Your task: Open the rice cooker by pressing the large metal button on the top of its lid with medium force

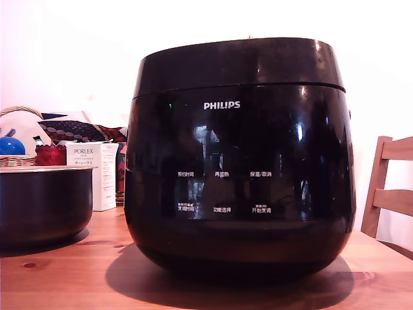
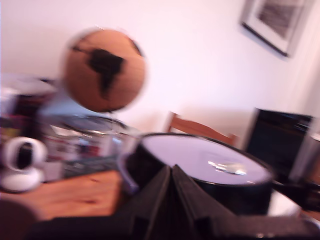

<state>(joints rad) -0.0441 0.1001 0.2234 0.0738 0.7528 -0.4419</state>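
The rice cooker [image 1: 240, 161] is seen at the desk's [image 1: 64, 278] centre, lid [image 1: 239, 64] closed. It is judged heavy, rigid and slippery; only the top button should be pressed. The fingers [image 2: 171, 172] appear pressed together, empty. At 9 o'clock, the dark pot's [image 1: 42, 203] contents are hidden.

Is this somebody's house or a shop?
Probably a home, a dining or kitchen corner. The rice cooker sits on a wooden table, with a wooden chair beside it and a framed picture on the wall.
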